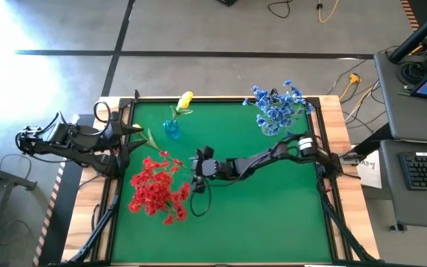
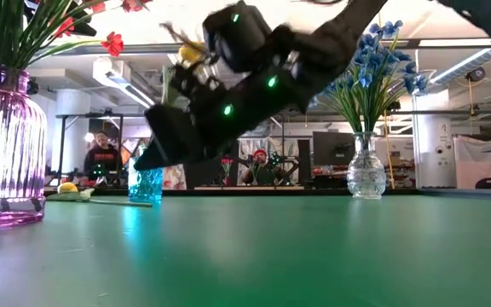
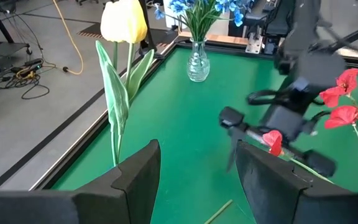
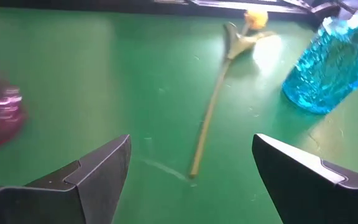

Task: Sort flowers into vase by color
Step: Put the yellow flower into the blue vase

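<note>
Right pincer (image 1: pixel 196 167) wide open over green desk (image 1: pixel 273 208): drop onto loose yellow flower's stem (image 4: pixel 207 121), straddle squarely, close; left pincer (image 1: pixel 124 133) half-open, empty.

The table (image 1: pixel 273 215) is topped with a smooth, slightly shiny green surface, edged in pale wood (image 1: pixel 335 119). The pink vase (image 2: pixel 5 145) is ribbed, glossy glass; the blue vase (image 4: pixel 331 65) is knobbly and translucent; the clear vase (image 2: pixel 366 175) shines. The gripper fingers (image 4: pixel 95 174) look like matt dark plastic.
</note>
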Robot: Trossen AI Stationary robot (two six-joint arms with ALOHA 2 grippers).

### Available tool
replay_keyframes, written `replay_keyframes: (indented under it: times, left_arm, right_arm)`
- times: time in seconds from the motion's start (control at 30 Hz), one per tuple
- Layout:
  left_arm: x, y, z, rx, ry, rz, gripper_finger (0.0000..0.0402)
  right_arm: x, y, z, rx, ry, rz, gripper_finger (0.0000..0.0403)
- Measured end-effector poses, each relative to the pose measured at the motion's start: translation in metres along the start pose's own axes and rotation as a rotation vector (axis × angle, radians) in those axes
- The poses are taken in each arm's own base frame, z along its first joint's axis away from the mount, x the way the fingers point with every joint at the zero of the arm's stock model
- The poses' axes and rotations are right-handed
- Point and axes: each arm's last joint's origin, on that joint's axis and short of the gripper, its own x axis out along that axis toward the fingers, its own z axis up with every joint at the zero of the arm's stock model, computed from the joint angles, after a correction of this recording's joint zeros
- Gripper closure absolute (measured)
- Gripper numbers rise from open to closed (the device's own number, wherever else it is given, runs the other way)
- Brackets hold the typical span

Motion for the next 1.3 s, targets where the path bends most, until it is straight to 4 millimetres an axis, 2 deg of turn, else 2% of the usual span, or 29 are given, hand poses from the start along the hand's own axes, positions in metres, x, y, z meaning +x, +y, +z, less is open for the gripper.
replay_keyframes:
  times: [0.17, 0.33, 0.57, 0.73, 0.87, 1.2, 1.23, 1.3]
  left_arm:
    - [0.0, 0.0, 0.0, 0.0, 0.0, 0.001, 0.0208]
    - [0.0, 0.0, 0.0, 0.009, 0.0, 0.002, 0.0208]
    - [0.0, 0.0, 0.0, 0.01, 0.0, 0.002, 0.0208]
    - [0.001, -0.001, 0.0, 0.014, 0.004, 0.004, 0.0208]
    - [0.003, -0.001, 0.0, 0.018, 0.007, 0.024, 0.0208]
    - [0.006, -0.003, 0.0, 0.027, 0.018, 0.033, 0.0208]
    - [0.006, -0.003, 0.0, 0.027, 0.019, 0.034, 0.0208]
    - [0.007, -0.003, -0.001, 0.029, 0.021, 0.034, 0.0208]
  right_arm:
    - [0.023, -0.009, -0.013, 0.053, 0.007, -0.031, 0.0076]
    - [0.038, -0.018, -0.018, 0.112, 0.0, -0.033, 0.0076]
    - [0.047, -0.016, -0.021, 0.18, -0.011, 0.036, 0.0076]
    - [0.056, -0.014, -0.033, 0.212, 0.013, 0.046, 0.009]
    - [0.056, -0.015, -0.034, 0.213, 0.022, 0.04, 0.0144]
    - [0.057, -0.017, -0.038, 0.187, 0.075, 0.024, 0.0361]
    - [0.057, -0.017, -0.038, 0.176, 0.079, 0.027, 0.0378]
    - [0.056, -0.016, -0.038, 0.169, 0.083, 0.029, 0.0386]
